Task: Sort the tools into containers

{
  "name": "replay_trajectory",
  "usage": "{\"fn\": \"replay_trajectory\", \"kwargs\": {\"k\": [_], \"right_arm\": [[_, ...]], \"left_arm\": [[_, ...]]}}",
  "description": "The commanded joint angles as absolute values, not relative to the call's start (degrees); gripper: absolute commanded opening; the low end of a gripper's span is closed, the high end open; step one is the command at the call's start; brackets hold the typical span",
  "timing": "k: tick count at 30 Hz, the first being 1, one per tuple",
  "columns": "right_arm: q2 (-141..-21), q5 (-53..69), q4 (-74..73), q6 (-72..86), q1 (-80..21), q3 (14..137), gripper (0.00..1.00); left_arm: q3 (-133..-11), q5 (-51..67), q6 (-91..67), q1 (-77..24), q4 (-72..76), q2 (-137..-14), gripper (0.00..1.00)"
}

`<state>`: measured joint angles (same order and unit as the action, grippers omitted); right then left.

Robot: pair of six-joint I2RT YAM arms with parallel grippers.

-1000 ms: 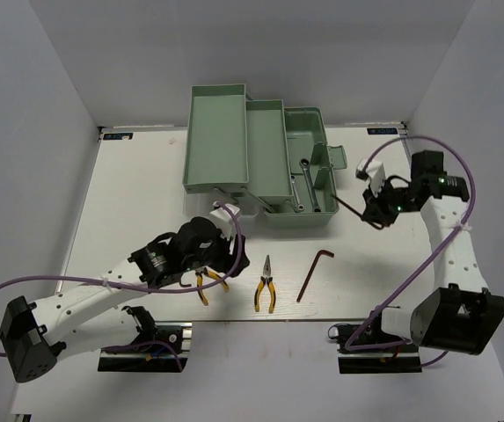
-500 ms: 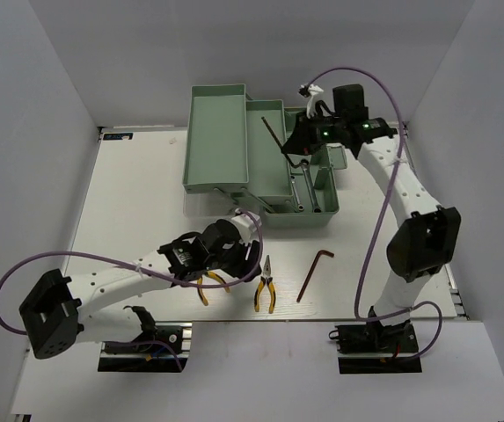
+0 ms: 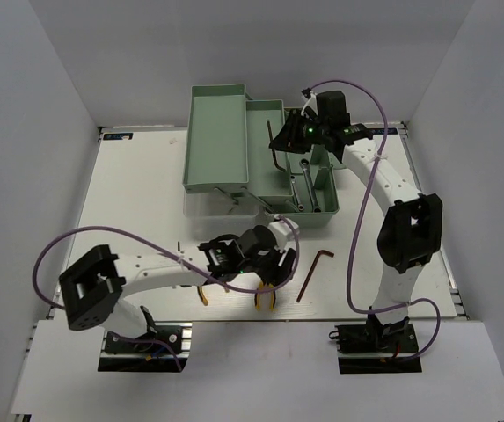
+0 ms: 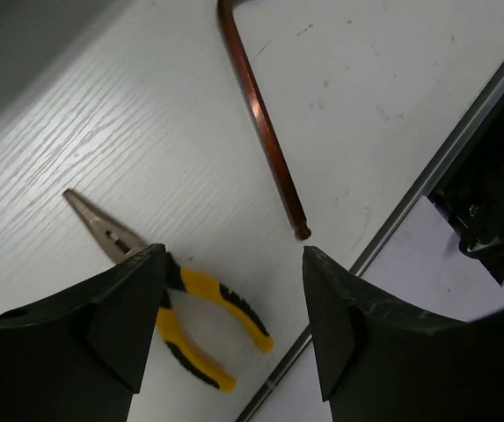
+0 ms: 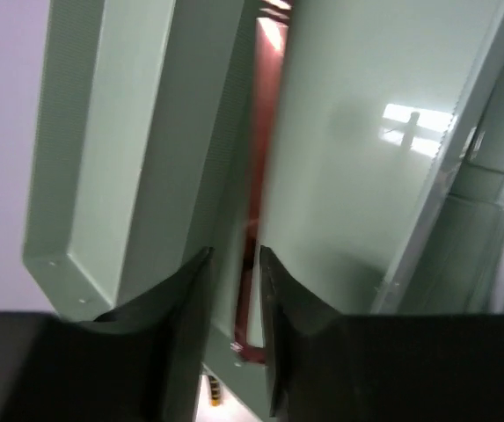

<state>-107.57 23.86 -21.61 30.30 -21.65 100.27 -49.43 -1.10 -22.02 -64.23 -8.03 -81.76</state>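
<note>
My right gripper (image 3: 288, 139) is opening around a dark reddish-brown hex key (image 3: 275, 163) that hangs over the middle pale green tray (image 3: 265, 180) of the toolbox. In the right wrist view the key (image 5: 257, 189) runs between my nearly closed fingers (image 5: 276, 308). My left gripper (image 3: 273, 267) is open and empty above yellow-handled pliers (image 3: 265, 301). In the left wrist view the pliers (image 4: 194, 299) lie on the table between the spread jaws of my left gripper (image 4: 234, 325). A second hex key (image 4: 260, 123) lies beside them on the table (image 3: 314, 272).
Two silver wrenches (image 3: 304, 183) lie in the toolbox base (image 3: 329, 189). The far-left tray (image 3: 216, 132) holds nothing. Second yellow pliers (image 3: 201, 297) peek out under my left arm. The table's front edge (image 4: 427, 176) is close to the pliers.
My left gripper has moved right from the left pliers to above the other pliers. My right gripper has carried the hex key left over the middle tray.
</note>
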Motion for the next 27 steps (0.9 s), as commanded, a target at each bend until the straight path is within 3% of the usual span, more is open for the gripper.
{"fn": "replay_trajectory", "kwargs": {"k": [1,11,15,16,17,27], "right_arm": [[-107.2,26.7,-19.2,31.1,-21.5,99.8,0.39],[-96.9,27.3,-27.8,17.5,-15.8,98.3,0.46],[-91.8,14.6,-30.7,13.2,-12.5,94.9,0.29],[-87.3,9.5,-30.0,12.1,-11.8,91.0,0.2],[-85.9,6.9,-26.9,10.9,-11.2,86.0,0.17],[-67.1,10.8,-24.3,9.6,3.8,57.0,0.13]], "left_arm": [[-53.1,-5.1,-19.3,-67.1,-3.3,-85.8,0.74],[-55.2,-8.9,-18.7,-70.7,-0.9,-93.2,0.74],[-60.1,-9.5,-17.5,-71.3,-1.4,-98.2,0.74],[-62.6,-9.5,-17.5,-71.8,-2.3,-99.6,0.73],[-64.0,-9.5,-16.9,-71.8,-3.3,-101.1,0.72],[-82.8,-18.1,-21.0,-71.2,-19.2,-117.0,0.53]]}}
